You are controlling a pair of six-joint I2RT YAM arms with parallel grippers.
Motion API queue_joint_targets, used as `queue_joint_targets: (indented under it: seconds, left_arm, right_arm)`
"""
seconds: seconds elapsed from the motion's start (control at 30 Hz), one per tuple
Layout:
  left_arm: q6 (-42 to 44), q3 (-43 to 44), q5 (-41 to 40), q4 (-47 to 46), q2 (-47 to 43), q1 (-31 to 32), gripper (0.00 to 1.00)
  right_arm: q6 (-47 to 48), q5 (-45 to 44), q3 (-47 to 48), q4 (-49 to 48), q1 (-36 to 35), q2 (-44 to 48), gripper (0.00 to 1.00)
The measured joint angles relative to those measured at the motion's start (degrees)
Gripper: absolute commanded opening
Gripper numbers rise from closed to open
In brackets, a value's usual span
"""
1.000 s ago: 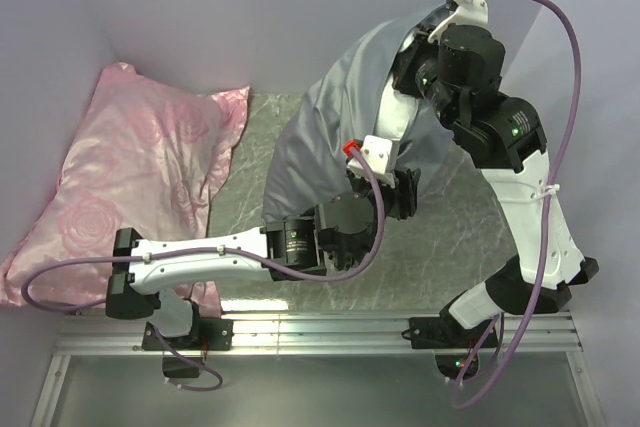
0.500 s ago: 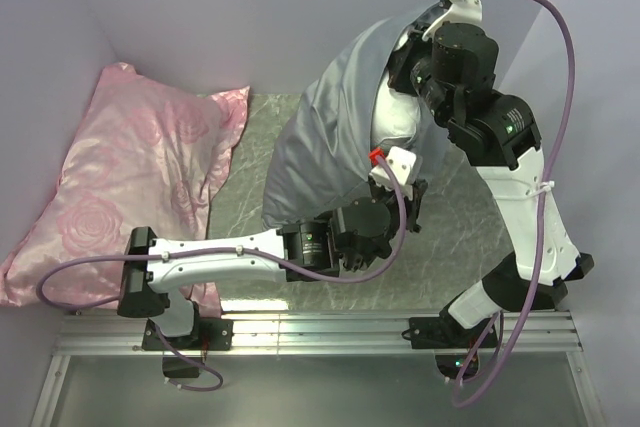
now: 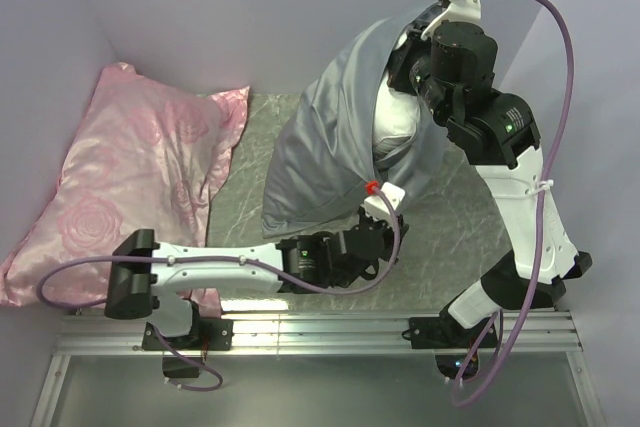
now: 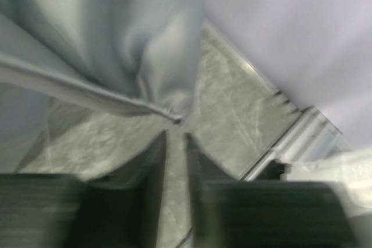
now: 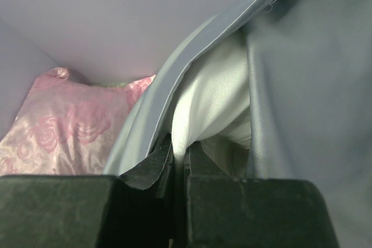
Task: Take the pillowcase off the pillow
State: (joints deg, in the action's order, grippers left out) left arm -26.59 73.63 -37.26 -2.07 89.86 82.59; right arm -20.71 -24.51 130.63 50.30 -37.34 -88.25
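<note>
One pillowcase (image 3: 320, 147), white pillow (image 3: 395, 122), pink pillow (image 3: 130, 177)

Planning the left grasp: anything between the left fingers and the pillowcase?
Nothing visible. In the left wrist view the pillowcase hem hangs just beyond the tips of the left gripper, and only bare table shows through the narrow gap between its fingers.

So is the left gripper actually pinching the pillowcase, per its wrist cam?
No, the left gripper has only bare table showing in its narrow gap; the pillowcase hem hangs just past the tips.
</note>
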Motion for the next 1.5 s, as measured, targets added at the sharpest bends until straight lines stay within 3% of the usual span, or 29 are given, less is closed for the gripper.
queue_joint_targets:
  seconds: [0.03, 0.13, 0.3, 0.43, 0.57, 0.9, 0.97, 1.13, 1.3, 1.5]
  left_arm:
    - [0.2, 0.0, 0.6, -0.2, -1.1, 0.0, 0.47]
    - [0.5, 0.5, 1.5, -0.4, -5.8, 0.5, 0.61]
    - [1.4, 8.3, -0.8, -1.6, -9.9, 1.2, 0.59]
    - [2.7, 12.2, -5.2, -3.4, -10.3, 1.2, 0.66]
    - [4.3, 16.1, -8.8, -3.4, -6.6, 1.2, 0.69]
    - [5.0, 25.1, -15.9, 3.8, 3.1, 1.3, 0.65]
    - [5.8, 25.2, -17.9, 3.7, 3.8, 1.3, 0.59]
    - [8.2, 25.2, -21.5, 2.0, 5.1, 1.3, 0.00]
    - [8.7, 21.1, -21.1, -1.4, 3.7, 1.3, 0.00]
    - [3.5, 8.5, -17.6, -3.4, -2.1, 2.4, 0.00]
  right_arm:
    - [0.0, 0.0, 0.0, 0.0, 0.0, 0.0, 0.00]
    - [0.1, -0.1, 0.0, 0.1, -0.2, 0.0, 0.00]
    - [0.1, -0.5, 0.0, 0.1, -0.7, 0.0, 0.00]
    - [0.1, -0.9, 0.1, 0.1, -1.2, -0.1, 0.00]
    - [0.2, -1.2, 1.7, 0.6, -1.9, -1.2, 0.00]
    - [0.4, -2.1, 2.4, 0.9, -2.8, -1.7, 0.00]
    - [0.4, -2.5, 2.4, 0.9, -3.5, -1.7, 0.00]
    - [0.5, -4.6, 2.1, 0.7, -6.3, -1.7, 0.00]
    - [0.7, -7.4, -0.2, -0.4, -9.1, -1.0, 0.00]
    - [0.7, -9.7, -1.4, -0.3, -10.8, -0.6, 0.00]
